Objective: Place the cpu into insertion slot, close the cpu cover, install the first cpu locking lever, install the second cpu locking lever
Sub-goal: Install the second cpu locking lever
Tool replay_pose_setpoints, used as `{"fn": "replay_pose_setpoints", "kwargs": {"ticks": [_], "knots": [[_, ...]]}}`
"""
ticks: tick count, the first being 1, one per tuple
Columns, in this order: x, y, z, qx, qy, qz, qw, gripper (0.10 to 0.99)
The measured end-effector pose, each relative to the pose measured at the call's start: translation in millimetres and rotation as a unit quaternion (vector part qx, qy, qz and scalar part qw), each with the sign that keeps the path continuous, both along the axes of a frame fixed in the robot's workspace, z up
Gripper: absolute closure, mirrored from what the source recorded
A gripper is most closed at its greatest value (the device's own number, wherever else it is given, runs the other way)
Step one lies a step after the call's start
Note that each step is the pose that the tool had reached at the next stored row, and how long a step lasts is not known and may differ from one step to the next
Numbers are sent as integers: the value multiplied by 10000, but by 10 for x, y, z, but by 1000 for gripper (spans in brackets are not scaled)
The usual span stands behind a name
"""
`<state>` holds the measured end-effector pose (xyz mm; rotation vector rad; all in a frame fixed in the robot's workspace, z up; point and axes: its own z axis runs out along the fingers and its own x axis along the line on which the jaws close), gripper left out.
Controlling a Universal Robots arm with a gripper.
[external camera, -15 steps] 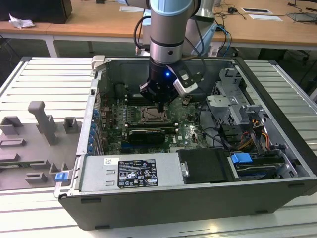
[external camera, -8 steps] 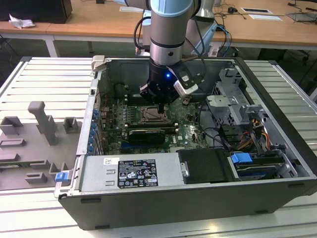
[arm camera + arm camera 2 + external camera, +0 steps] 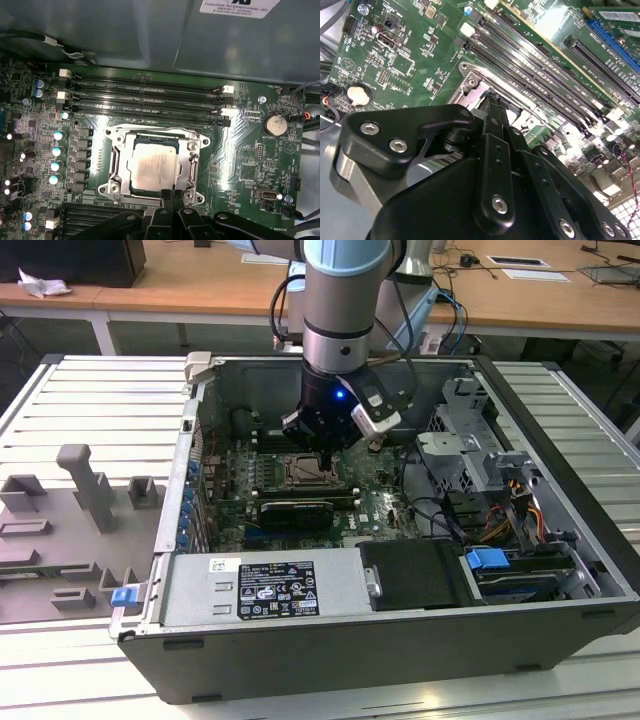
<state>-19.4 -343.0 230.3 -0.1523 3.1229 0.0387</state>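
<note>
The cpu [image 3: 152, 167], a pale silver square, lies in the insertion slot [image 3: 131, 186] on the green motherboard. The cpu cover [image 3: 116, 165], a silver metal frame, lies flat around it, and the chip shows through its window. In the first wrist view, my gripper [image 3: 171, 194] has its black fingers pressed together, their tips at the cover's edge. The second wrist view has the fingertips [image 3: 492, 100] meeting over a corner of the metal frame [image 3: 470, 90]. In the exterior view the gripper [image 3: 325, 453] reaches down into the open computer case, right over the socket [image 3: 305, 472].
Long memory slots [image 3: 145, 95] run beside the socket. A coin battery [image 3: 275, 125] and capacitors [image 3: 59, 150] stand nearby. A black graphics card [image 3: 290, 512], cables and a drive cage [image 3: 470, 440] crowd the case. A grey fixture tray [image 3: 70, 530] lies at the exterior view's left.
</note>
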Motion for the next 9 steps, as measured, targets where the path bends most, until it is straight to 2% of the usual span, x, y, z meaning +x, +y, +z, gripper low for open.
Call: {"fn": "replay_pose_setpoints", "kwargs": {"ticks": [9], "knots": [[0,-53,0,0,0,0,10000,980]]}}
